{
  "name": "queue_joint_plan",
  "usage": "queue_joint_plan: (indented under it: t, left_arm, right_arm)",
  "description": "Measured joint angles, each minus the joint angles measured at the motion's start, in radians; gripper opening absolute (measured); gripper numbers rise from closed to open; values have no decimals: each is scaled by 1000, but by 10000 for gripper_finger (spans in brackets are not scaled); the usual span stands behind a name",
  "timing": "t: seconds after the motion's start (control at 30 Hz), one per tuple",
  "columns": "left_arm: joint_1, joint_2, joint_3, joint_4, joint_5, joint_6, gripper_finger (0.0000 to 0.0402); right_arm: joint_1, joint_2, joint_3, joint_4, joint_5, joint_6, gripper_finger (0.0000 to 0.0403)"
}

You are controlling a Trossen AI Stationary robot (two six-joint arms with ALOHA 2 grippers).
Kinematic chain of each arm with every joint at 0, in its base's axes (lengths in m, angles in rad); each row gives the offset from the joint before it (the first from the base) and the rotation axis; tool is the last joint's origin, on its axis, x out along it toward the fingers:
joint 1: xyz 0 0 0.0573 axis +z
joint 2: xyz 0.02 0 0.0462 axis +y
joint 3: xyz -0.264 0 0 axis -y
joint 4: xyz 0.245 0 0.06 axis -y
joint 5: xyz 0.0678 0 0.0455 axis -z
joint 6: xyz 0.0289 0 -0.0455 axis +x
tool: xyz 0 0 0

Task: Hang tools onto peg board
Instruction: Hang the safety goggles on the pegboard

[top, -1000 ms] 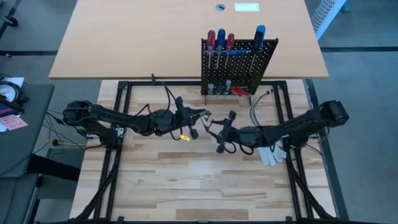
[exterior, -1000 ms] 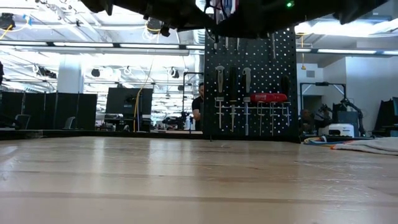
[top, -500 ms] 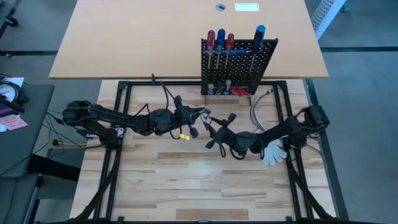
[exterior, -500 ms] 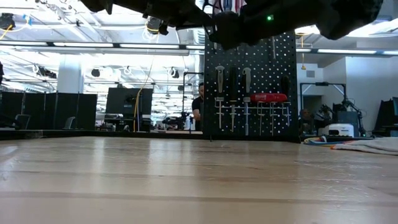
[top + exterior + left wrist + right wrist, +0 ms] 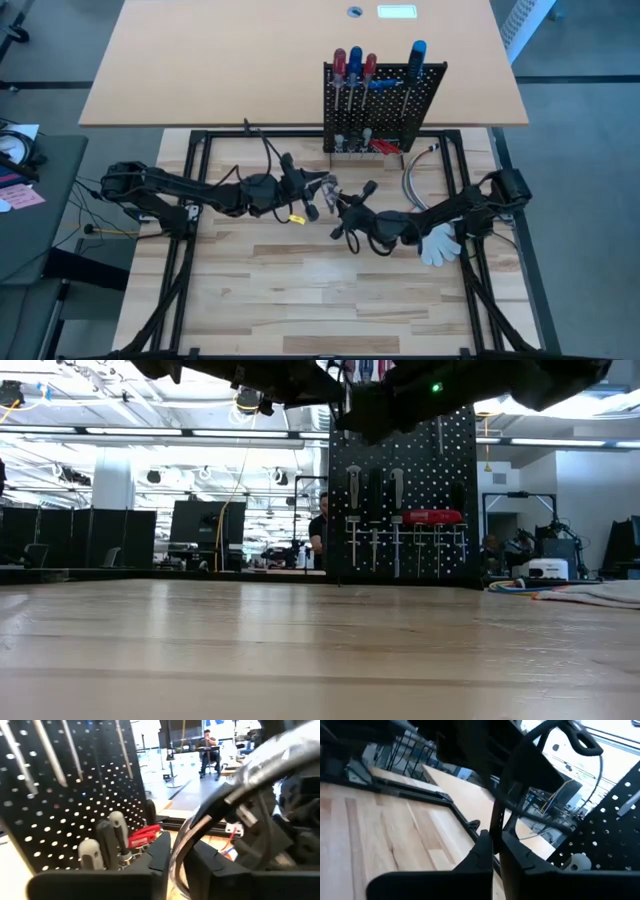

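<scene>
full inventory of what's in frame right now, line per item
peg board: 1, black, upright at the table's far edge.
screwdrivers: 4 handles above the board's top, two red, two blue.
grey-handled tools: 2, hung low on the board.
red-handled pliers: 1, low on the board, right of them.
glove: 1, white, on the table under the right arm.
hose: 1, silvery, curved, right of the board.
table: 1, light wood slats.
person: 1, seated in the room behind.
left gripper: 1, dark, mid-table, meeting the right.
right gripper: 1, dark, shut on a thin dark rod.
</scene>
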Motion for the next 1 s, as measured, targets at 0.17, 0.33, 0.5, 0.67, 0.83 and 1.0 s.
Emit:
queue_joint_plan:
  t: [0.17,0.33,0.5,0.67,0.83,1.0]
  left_arm:
    - [-4,3,0,-26,5,24,88]
    - [-11,3,0,-30,1,56,102]
    - [-26,-19,0,-46,-3,97,103]
    - [-37,-53,0,-93,-7,122,104]
    - [-46,-60,0,-122,35,188,104]
    - [-46,-60,0,-129,172,230,104]
  right_arm:
    - [5,-90,4,-168,-26,36,7]
    - [16,-196,3,-414,-56,124,4]
    - [20,-329,3,-710,-137,268,4]
    - [11,-449,3,-882,-258,361,3]
    - [8,-513,3,-971,-473,377,3]
    - [5,-532,2,-1004,-546,395,3]
